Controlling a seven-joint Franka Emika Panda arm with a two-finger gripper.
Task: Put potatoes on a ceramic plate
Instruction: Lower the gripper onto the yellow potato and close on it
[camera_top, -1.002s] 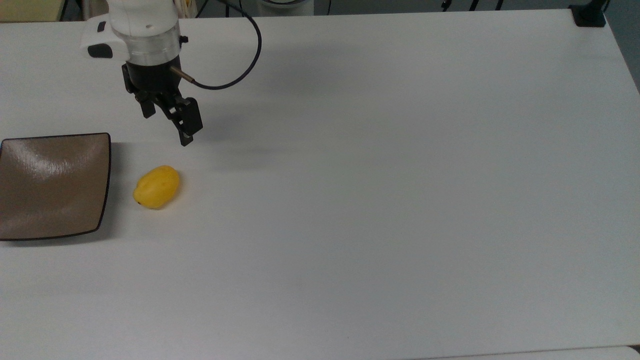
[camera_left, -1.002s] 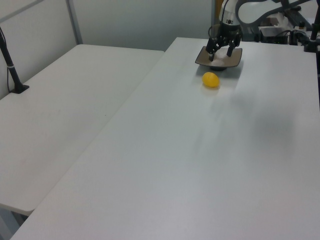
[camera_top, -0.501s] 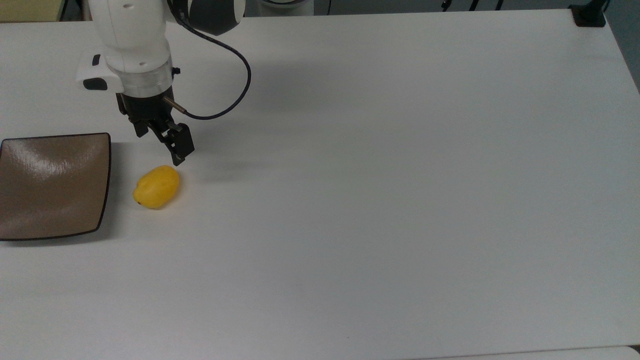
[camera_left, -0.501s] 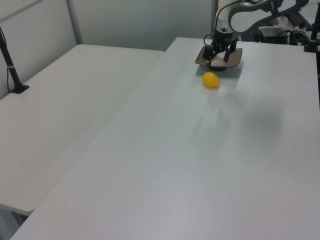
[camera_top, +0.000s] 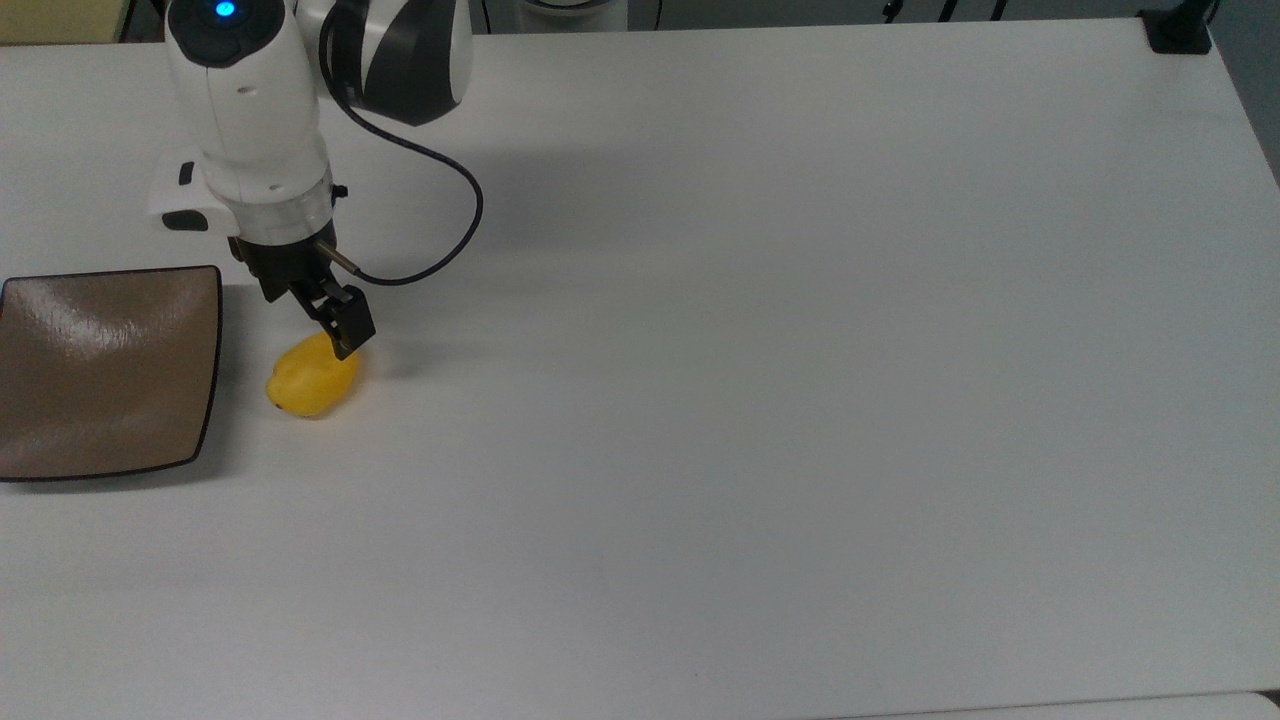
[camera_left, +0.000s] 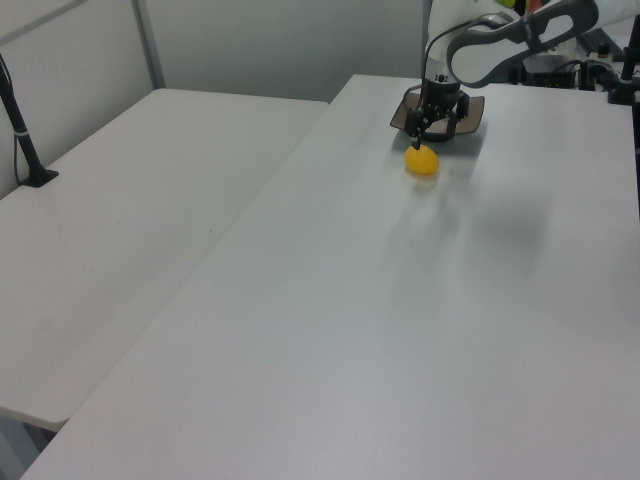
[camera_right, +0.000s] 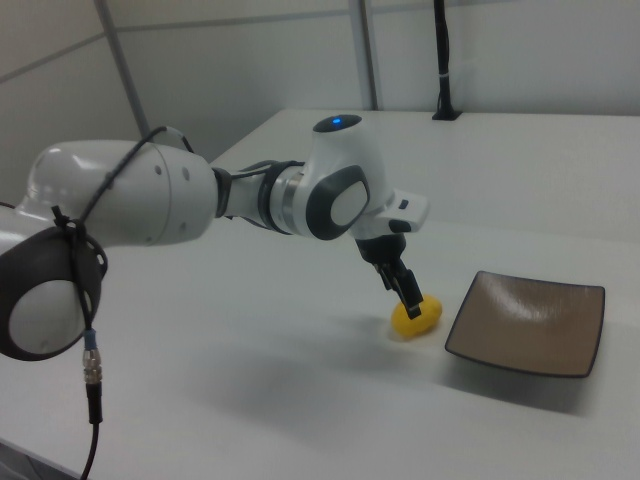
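Presently catalogued, one item per line, each placed from the gripper.

Gripper (camera_top: 335, 328): black, two-fingered, on a white arm (camera_top: 250, 110) carrying a lit blue spot. It pointed down at the potato (camera_top: 311, 378), its tips at the potato's upper surface; whether they touched it could not be told. In the left view the fingers (camera_left: 416, 140) stood apart, the gripper (camera_left: 436, 130) spread and gripping nothing. In the right view the gripper (camera_right: 405, 292) overlapped the top of the potato (camera_right: 416, 318).

Potato: yellow, smooth, oval, lying on the table (camera_top: 760, 400) directly under the gripper tips. In the left view the potato (camera_left: 422, 160) sat just below the gripper.

Plate (camera_top: 100, 370): brown, glossy, square, thin dark rim, nothing on it. It lay flat beside the gripper, toward the top view's left, apart from the potato with a strip of bare table between. In the right view the plate (camera_right: 530, 325) sat to the gripper's right; in the left view the plate (camera_left: 470, 118) lay behind the gripper.

Cable (camera_top: 440, 250): black, looping from the gripper's wrist toward the top view's right, then up to the arm.

Table: white, flat, stretching well away from the gripper toward the top view's right.
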